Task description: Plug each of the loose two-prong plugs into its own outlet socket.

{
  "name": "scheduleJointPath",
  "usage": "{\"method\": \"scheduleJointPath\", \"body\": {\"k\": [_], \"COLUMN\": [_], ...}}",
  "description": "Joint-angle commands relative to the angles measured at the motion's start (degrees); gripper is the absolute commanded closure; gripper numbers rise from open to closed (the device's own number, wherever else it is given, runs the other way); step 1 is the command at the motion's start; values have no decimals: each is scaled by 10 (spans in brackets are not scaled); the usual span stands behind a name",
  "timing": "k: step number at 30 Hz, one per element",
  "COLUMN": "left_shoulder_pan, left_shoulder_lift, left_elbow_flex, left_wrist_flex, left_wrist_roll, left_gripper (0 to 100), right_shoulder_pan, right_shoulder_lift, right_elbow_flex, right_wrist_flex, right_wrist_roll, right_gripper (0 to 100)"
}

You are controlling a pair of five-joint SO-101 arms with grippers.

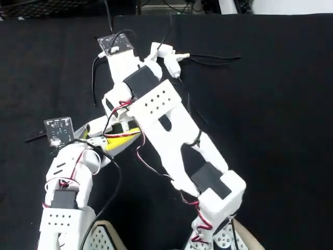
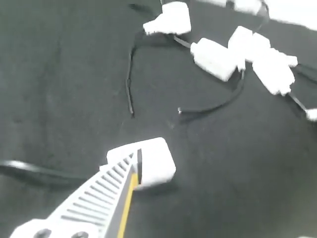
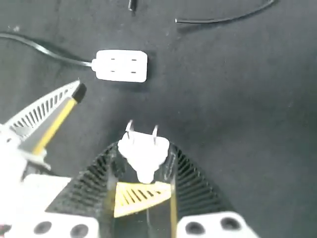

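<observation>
On black cloth (image 3: pixel 237 99), outlet socket (image 3: pixel 121 65) lies ahead of right end effector (image 3: pixel 144 152) clenching a plug (image 3: pixel 142 145).

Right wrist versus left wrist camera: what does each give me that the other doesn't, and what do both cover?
Right wrist only: the right gripper, its fingers shut on a white two-prong plug whose prongs point toward the outlet socket. Left wrist only: a cluster of white connector bodies linked by black cables, farther out. Both: that same outlet socket, the left gripper close beside it, and the black cloth underneath.
</observation>
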Motion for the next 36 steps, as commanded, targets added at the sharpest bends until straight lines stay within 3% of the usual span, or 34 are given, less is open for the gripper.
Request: {"method": "scheduleJointPath", "body": {"k": [1,9,14,22,27,31,36], "left_shoulder_pan": [-20,-15,-14,2,0,0,0], "left_shoulder_lift": [-4,-4,-4,-4,-4,-4,-4], "left_elbow_flex": [6,3,-13,-11,-11,-11,-11], "left_wrist_flex": [-57,-34,-4,0,-3,-4,-4], "left_wrist_roll": [5,5,5,3,4,4,4], "left_gripper": [388,388,388,388,388,388,388], "right_shoulder_pan": [-5,-2,44,98,98,113,150], "right_shoulder_lift": [-50,-28,16,54,39,29,-6], "right_elbow_flex": [15,68,67,67,54,18,2], "right_wrist_flex": [9,-9,-64,-149,-71,-2,8], "right_wrist_roll": [23,53,3,25,117,126,141], "right_gripper": [985,986,986,986,986,986,986]}}
